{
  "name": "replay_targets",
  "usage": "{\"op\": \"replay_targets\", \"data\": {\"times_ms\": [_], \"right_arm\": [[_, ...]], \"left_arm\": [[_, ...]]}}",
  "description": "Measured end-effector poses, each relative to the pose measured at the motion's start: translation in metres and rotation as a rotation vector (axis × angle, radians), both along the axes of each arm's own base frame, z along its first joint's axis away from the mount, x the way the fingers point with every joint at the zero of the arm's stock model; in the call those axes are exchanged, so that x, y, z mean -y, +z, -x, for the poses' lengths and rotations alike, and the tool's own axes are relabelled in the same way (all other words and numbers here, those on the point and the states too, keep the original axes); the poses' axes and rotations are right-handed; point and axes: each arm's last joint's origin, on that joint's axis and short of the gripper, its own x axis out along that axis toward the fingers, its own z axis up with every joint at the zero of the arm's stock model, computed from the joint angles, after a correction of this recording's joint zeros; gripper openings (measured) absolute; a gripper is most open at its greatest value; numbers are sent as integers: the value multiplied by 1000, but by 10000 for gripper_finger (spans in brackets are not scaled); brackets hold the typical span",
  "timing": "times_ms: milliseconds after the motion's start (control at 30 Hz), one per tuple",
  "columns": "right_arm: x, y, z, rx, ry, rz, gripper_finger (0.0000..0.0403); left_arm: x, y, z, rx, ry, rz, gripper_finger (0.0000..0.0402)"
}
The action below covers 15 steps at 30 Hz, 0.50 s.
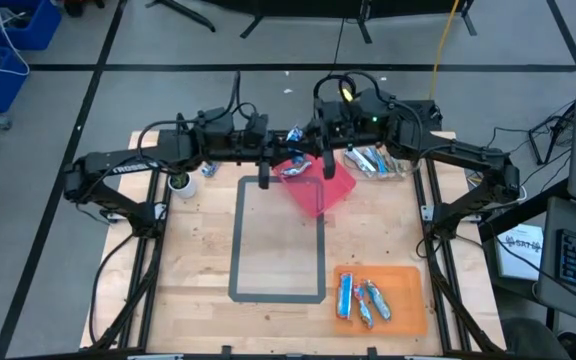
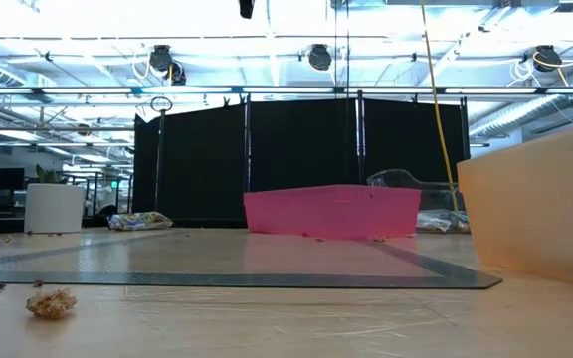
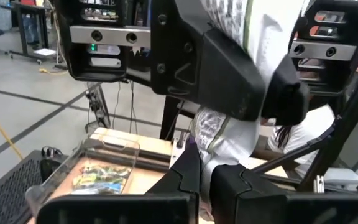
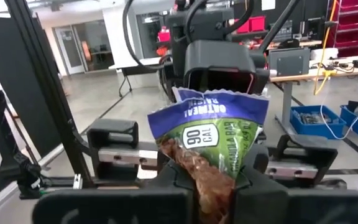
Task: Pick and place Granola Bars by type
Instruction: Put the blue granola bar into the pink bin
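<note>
While both arms are meeting over the table's (image 1: 198, 300) far edge in the high view, granola bars (image 1: 363, 300) are lying in the orange tray (image 1: 413, 312), others in the clear tray (image 1: 400, 172) beside the pink bin (image 1: 313, 195). In the low view, the pink bin is blocking the clear tray. In the left wrist view, the left gripper's (image 3: 205, 180) jaws are pressing shut, empty. In the right wrist view, the right gripper's (image 4: 213, 193) jaws are clamping an oatmeal-raisin granola bar (image 4: 213, 140).

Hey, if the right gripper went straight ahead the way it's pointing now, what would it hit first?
Most likely the left gripper, which faces it head-on just beyond the granola bar pinched in the right gripper's jaws. The views don't settle how small the gap between them is.
</note>
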Motion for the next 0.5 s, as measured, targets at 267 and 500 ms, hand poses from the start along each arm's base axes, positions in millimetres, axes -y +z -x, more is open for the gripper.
{"op": "replay_targets", "data": {"times_ms": [267,500], "right_arm": [[2,-4,1,-39,-3,17,9],[7,-2,10,-56,-15,71,6]], "left_arm": [[-4,5,13,-25,19,-6,67],[-12,7,35,-108,64,21,160]]}}
